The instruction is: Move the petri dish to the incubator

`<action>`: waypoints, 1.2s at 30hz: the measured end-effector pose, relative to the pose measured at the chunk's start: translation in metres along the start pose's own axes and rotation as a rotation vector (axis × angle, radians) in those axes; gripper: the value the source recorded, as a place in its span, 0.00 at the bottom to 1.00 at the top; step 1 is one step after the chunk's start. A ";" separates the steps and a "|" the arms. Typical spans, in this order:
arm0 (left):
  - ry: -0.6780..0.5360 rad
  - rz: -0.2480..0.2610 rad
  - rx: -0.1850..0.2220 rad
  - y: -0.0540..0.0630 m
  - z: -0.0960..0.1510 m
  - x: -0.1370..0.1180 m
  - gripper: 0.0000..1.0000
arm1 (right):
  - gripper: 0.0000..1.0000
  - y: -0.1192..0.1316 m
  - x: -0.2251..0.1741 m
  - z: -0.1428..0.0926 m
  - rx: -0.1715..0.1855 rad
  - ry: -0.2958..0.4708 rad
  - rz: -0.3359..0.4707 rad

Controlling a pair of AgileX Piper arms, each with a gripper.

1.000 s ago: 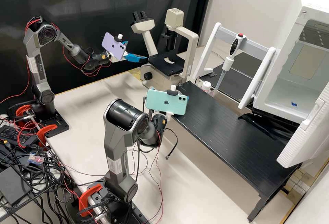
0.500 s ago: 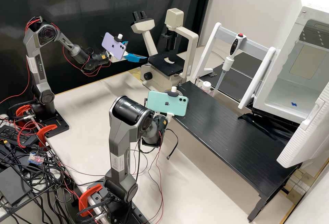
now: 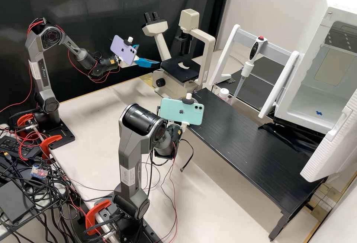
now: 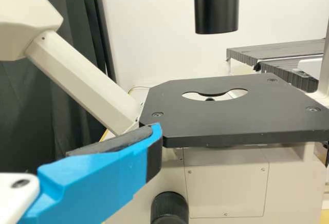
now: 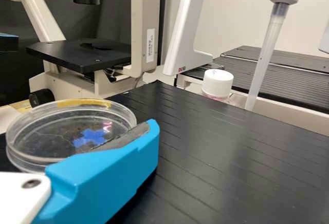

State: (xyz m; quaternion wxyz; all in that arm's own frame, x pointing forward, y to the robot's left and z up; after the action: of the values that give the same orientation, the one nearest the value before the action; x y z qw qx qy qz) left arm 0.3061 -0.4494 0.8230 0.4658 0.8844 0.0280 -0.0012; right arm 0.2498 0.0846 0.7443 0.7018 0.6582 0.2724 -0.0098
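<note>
At the back, my left gripper stands open beside the microscope stage, nothing visible between its fingers; in the left wrist view one finger of the left gripper shows against the black stage. My right gripper is mostly hidden behind the green phone, at the black platform's near left end. In the right wrist view a clear round petri dish lies flat at the right gripper, which covers part of its rim. A blue cross shows through the dish. Whether the dish is gripped cannot be told. The white incubator stands at the right.
Between the arms and the incubator runs the black platform. The microscope is at the back, with a pipette on a white stand and a white-capped bottle behind the platform. The incubator's door juts out over the platform's right end.
The right arm's elbow has risen and shifted right, and its phone has moved slightly right and lower, mostly in the first half second. The left arm has kept still.
</note>
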 end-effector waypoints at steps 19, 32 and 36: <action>0.000 0.000 0.000 0.000 0.000 0.000 1.00 | 0.00 0.001 0.001 -0.001 0.014 0.002 0.003; 0.000 0.000 0.000 0.000 0.000 0.000 1.00 | 0.00 0.012 -0.003 0.010 0.010 -0.048 0.033; 0.000 0.000 0.000 0.000 0.000 0.000 1.00 | 0.00 0.030 -0.008 0.024 0.011 -0.118 0.090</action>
State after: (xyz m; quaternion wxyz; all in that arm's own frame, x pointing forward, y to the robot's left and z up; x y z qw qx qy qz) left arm 0.3061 -0.4494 0.8230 0.4658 0.8844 0.0280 -0.0012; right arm 0.2628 0.0629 0.7744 0.7128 0.6719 0.2005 -0.0183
